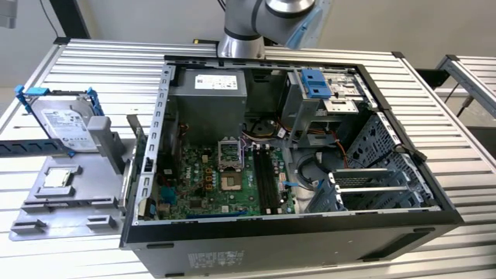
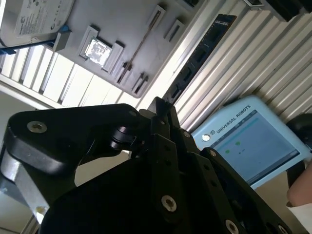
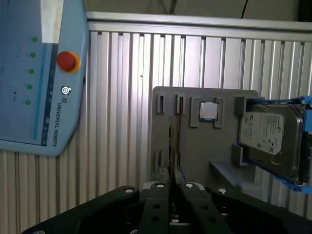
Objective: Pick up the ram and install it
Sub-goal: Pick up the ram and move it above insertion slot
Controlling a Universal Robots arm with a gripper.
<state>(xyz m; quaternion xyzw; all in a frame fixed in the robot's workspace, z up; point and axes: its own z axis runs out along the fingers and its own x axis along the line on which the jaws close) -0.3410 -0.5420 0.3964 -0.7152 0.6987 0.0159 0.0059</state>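
The ram [image 3: 171,141], edge-up near the grey holder [image 3: 195,146] edge, looks light, stiff, fragile; best pinched across flat faces; gripper [image 3: 172,171] closed, holding it

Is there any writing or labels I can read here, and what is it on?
On the control tablet: a maker's name and logo, not quoted here; the screen text is too small to read.
On the hard drive: a white label, print too small.
On the power supply: a white sticker, too small.
On the computer case: a front sticker, blurred.
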